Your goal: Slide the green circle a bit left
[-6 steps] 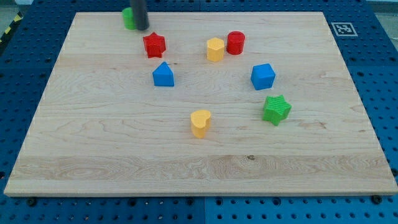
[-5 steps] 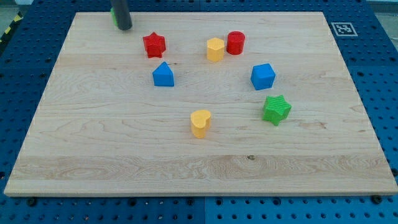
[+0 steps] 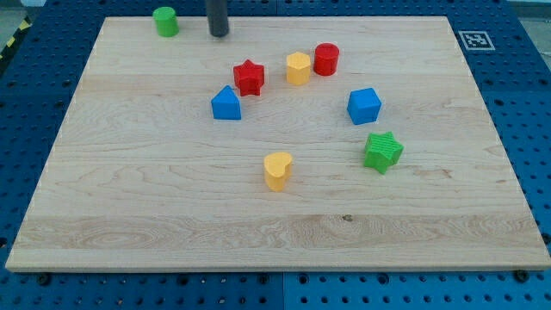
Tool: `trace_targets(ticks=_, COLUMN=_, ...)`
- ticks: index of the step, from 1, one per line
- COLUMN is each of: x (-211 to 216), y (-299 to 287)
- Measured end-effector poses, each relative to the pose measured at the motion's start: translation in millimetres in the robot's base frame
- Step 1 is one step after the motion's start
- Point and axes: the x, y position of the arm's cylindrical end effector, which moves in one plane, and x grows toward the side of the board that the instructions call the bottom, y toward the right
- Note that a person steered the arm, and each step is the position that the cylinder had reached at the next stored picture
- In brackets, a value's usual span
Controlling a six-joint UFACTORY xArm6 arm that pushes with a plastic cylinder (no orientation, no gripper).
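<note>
The green circle [image 3: 165, 21] stands near the top-left corner of the wooden board [image 3: 172, 215], fully in view. My tip [image 3: 219, 34] rests on the board to the right of the green circle, a clear gap between them. The red star [image 3: 249, 77] lies below and to the right of the tip, just up and right of the blue house-shaped block [image 3: 225, 103].
A yellow hexagon [image 3: 298, 68] and a red cylinder [image 3: 326, 59] sit side by side at top centre. A blue cube [image 3: 363, 106] and a green star [image 3: 382, 151] are at the right. A yellow heart [image 3: 277, 170] is at the centre.
The green circle has slid left. My tip went left with it, then moved back right, away from it. The red star now sits further right and lower.
</note>
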Motion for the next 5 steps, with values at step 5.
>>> trace_targets(ticks=5, x=7.2, y=25.6)
